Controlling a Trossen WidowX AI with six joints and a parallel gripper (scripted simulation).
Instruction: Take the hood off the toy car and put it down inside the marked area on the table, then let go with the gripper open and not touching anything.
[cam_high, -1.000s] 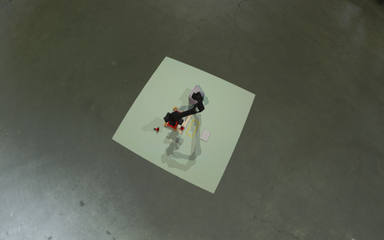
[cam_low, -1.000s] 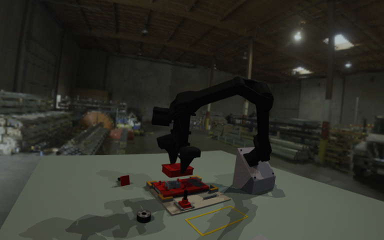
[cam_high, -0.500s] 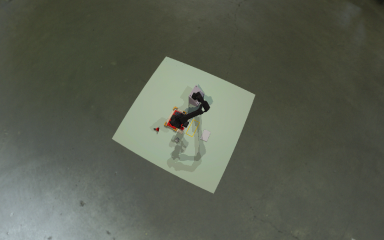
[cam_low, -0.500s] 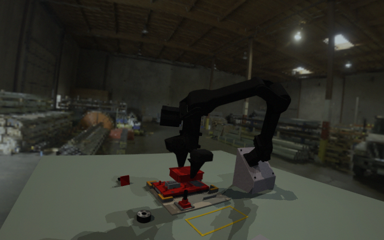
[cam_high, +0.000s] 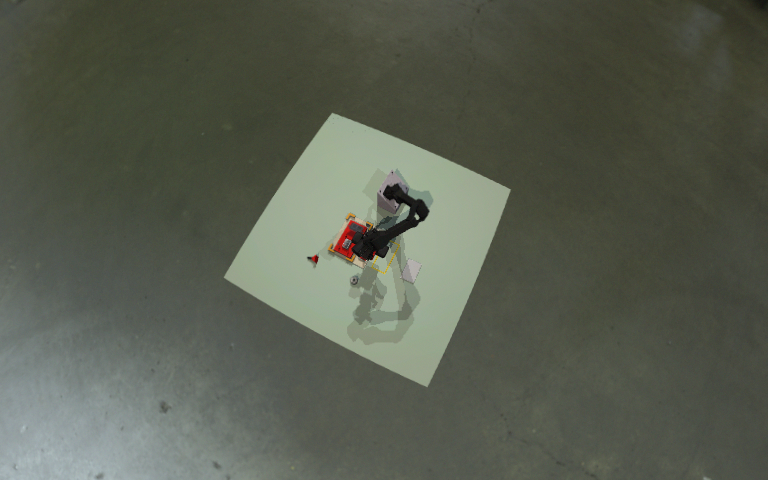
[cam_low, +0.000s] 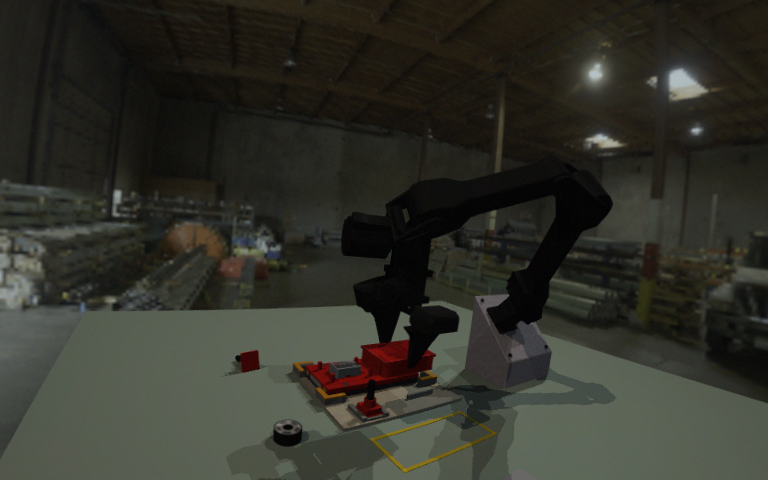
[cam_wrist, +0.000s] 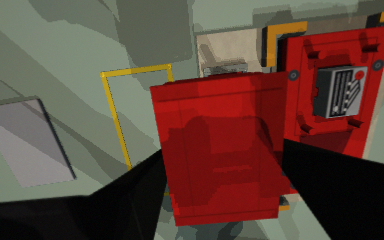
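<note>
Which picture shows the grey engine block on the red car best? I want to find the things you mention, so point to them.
The wrist view: it shows the top of the engine block (cam_high: 346, 243) (cam_low: 344, 369) (cam_wrist: 341, 92) large, with its stripes and red spot. The exterior view shows it smaller, from the side. The top view shows just a tiny grey patch beside the arm.
</note>
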